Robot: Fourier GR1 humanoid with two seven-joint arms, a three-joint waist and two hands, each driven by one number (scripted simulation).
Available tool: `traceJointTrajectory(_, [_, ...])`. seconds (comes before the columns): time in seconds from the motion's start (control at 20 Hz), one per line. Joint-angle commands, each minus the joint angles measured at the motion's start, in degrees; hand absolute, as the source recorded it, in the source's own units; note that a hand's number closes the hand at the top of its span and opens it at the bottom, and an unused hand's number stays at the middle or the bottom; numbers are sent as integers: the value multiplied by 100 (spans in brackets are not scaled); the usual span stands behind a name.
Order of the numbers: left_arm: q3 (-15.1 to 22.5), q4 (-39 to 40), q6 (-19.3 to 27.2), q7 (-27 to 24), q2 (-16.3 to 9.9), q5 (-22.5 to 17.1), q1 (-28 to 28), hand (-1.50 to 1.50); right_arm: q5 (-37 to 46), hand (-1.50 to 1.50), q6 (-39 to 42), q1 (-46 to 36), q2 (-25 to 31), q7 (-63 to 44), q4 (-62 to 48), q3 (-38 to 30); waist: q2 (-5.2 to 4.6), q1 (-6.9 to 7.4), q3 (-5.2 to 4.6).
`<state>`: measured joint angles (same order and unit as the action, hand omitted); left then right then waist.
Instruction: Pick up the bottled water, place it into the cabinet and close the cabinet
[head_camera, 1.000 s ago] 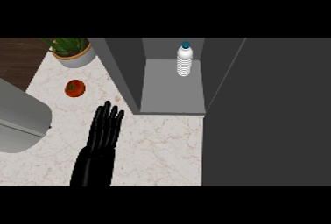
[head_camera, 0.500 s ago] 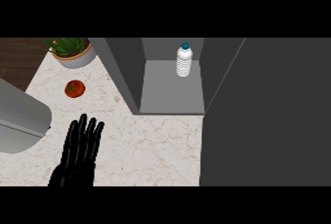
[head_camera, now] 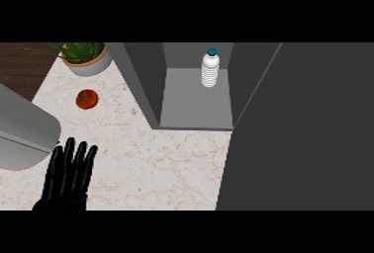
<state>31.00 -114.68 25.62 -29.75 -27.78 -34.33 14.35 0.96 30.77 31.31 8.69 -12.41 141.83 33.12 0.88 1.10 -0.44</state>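
Note:
The bottled water (head_camera: 210, 68), clear with a blue cap, stands upright at the back of the grey cabinet's shelf (head_camera: 196, 106). The cabinet's dark door (head_camera: 306, 128) fills the right side of the head view, swung partway in front of the opening. My left hand (head_camera: 68, 175) lies low at the left over the marble counter, fingers straight and pointing away, open and holding nothing, far from the cabinet. My right hand does not show.
A red tomato (head_camera: 86, 99) lies on the counter left of the cabinet. A potted plant (head_camera: 86, 57) stands at the back left. A large grey rounded object (head_camera: 22, 131) sits at the left edge, just beside my left hand.
My left hand has drawn back toward the lower left across the counter, away from the cabinet. The bottle has not moved, but the door has swung slightly.

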Motion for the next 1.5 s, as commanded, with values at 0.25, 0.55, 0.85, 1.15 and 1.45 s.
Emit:
traceJointTrajectory(0.25, [-384, -324, -488, -136, -412, -326, 519, -150, 1052, 150, -718, -1523, -841, -1177, 66, 1388, 7, 128, -24])
traceJointTrajectory(0.55, [-429, -315, -712, -215, -464, -379, 581, -150, 1105, 150, -1197, -2577, -839, -1452, -504, 1498, -28, 137, -24])
traceJointTrajectory(0.85, [-583, -214, -964, -363, -536, -479, 718, -150, 892, 150, -1348, -2968, -825, -1598, -634, 1432, -48, 207, -32])
traceJointTrajectory(1.15, [-869, -273, -1103, -283, -737, -633, 679, -150, 735, 150, -1210, -3154, -818, -1648, -723, 1310, -86, 273, -34])
traceJointTrajectory(1.45, [-840, -228, -1252, -386, -737, -653, 826, -150, 524, 150, -1207, -3125, -817, -1587, -847, 1112, -135, 398, -42])
